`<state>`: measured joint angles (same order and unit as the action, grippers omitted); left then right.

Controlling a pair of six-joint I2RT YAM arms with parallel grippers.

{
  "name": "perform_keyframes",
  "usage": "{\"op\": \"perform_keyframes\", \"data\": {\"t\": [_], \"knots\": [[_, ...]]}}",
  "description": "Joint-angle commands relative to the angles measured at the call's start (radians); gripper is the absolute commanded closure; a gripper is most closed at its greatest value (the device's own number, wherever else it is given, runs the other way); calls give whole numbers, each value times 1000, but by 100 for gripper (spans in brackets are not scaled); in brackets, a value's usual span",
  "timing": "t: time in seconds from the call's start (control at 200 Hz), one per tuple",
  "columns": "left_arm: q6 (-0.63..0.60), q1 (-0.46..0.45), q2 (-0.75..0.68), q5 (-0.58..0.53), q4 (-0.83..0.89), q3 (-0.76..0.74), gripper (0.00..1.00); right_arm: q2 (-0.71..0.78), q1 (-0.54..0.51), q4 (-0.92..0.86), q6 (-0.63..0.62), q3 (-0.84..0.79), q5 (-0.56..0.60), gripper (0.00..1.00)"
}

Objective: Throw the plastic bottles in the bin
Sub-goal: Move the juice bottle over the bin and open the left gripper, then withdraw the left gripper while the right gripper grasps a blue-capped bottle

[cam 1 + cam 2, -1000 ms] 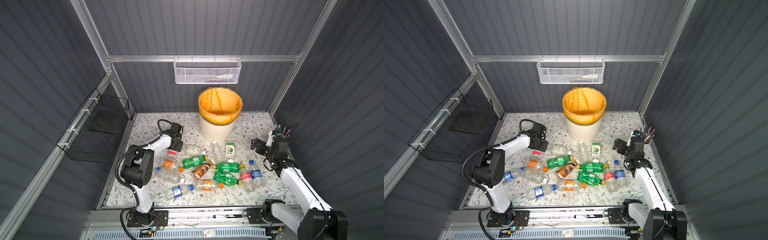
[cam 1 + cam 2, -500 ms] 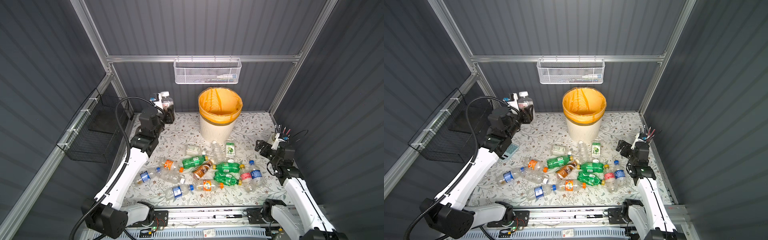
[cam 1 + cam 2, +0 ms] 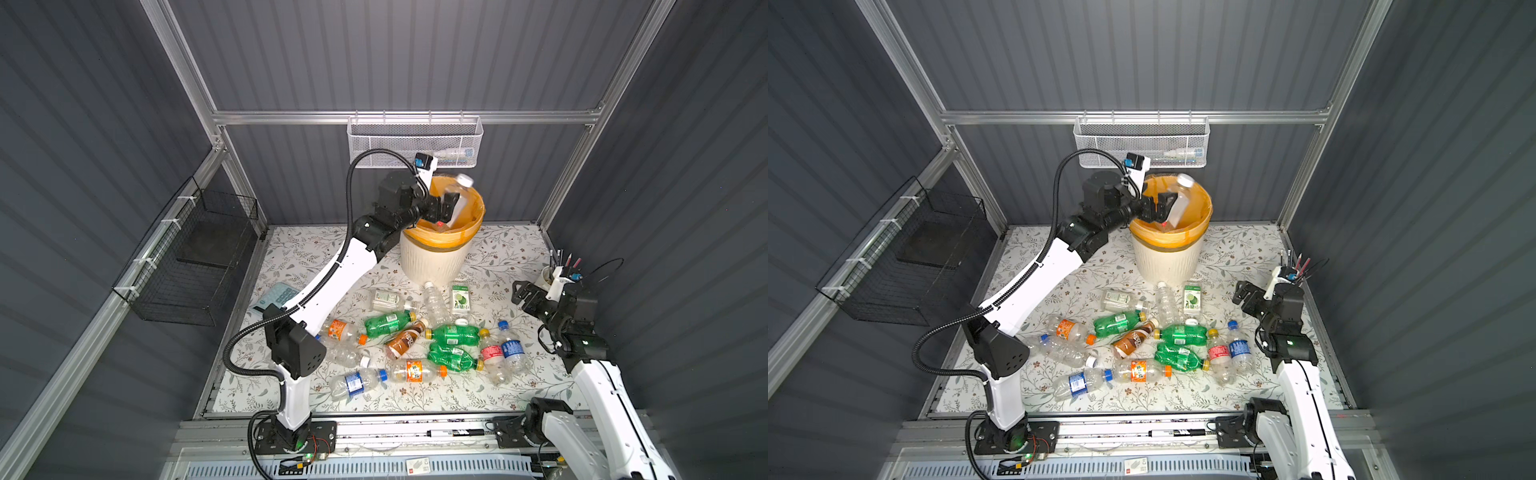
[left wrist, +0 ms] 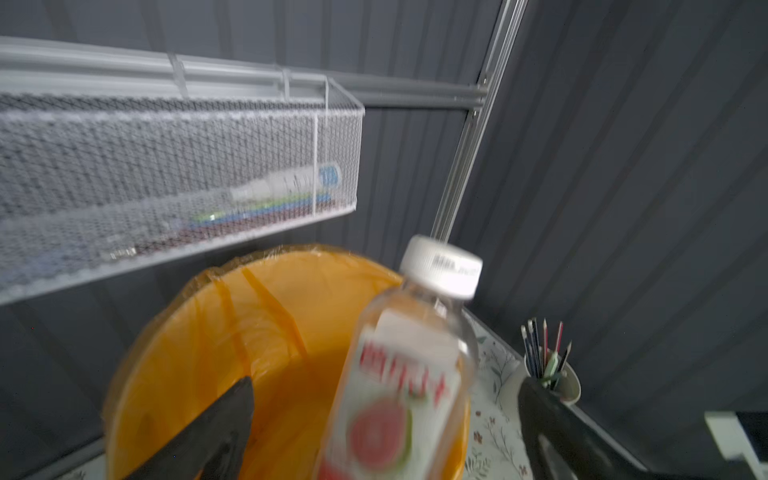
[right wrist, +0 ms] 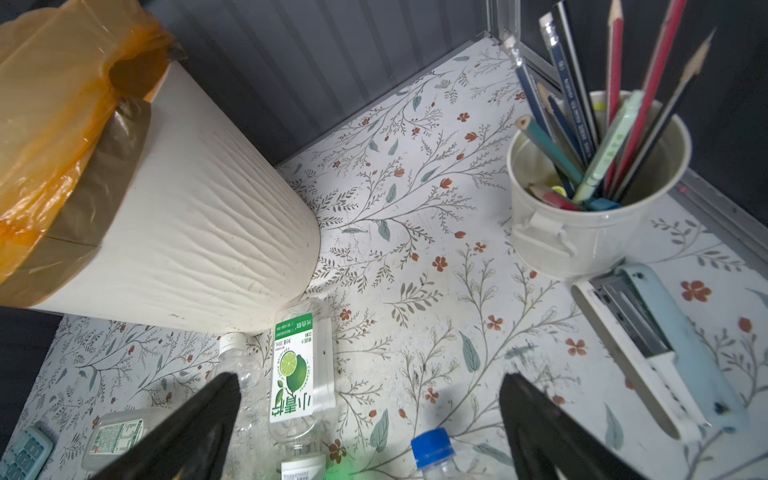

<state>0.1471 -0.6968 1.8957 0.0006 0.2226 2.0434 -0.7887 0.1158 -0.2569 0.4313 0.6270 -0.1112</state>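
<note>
The bin (image 3: 436,257) (image 3: 1165,262), cream and ribbed with an orange liner, stands at the back of the table. My left gripper (image 3: 446,205) (image 3: 1160,208) (image 4: 386,388) hangs over its mouth, open, jaws far apart. A clear white-capped bottle (image 3: 457,199) (image 3: 1177,201) (image 4: 399,395) with a red fruit label sits loose and blurred between them, above the liner. Several plastic bottles (image 3: 415,336) (image 3: 1142,336) lie strewn in front of the bin. My right gripper (image 3: 521,293) (image 3: 1244,295) (image 5: 370,382) is open and empty above the table, near a lime-labelled bottle (image 5: 297,365).
A white mesh wall basket (image 3: 415,141) hangs just above and behind the bin. A black wire basket (image 3: 195,257) is fixed to the left wall. A pencil cup (image 3: 548,274) (image 5: 590,208) and a stapler (image 5: 656,340) sit beside my right gripper. A calculator (image 3: 278,296) lies at left.
My left arm lifted the white-capped bottle from the table's left side, swung it right over the bin, and its jaws opened, leaving the bottle loose. The right arm shifted only slightly.
</note>
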Motion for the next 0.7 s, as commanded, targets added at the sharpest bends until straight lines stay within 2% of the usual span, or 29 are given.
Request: {"op": "perform_keyframes", "data": {"t": [0.0,0.3,0.47,0.695], "knots": [[-23,37,-124,-92,-116,-84,0,10,-3,-113,38,27,45,1],[-35,38,-189,-126,-115,-169,0,-17,-59,-241,77,22,129,1],[-40,37,-282,-139,-184,-337,0,-18,-99,-287,114,7,175,1],[-42,37,-429,-190,-213,-572,0,-62,-242,-377,188,-16,274,1]]}}
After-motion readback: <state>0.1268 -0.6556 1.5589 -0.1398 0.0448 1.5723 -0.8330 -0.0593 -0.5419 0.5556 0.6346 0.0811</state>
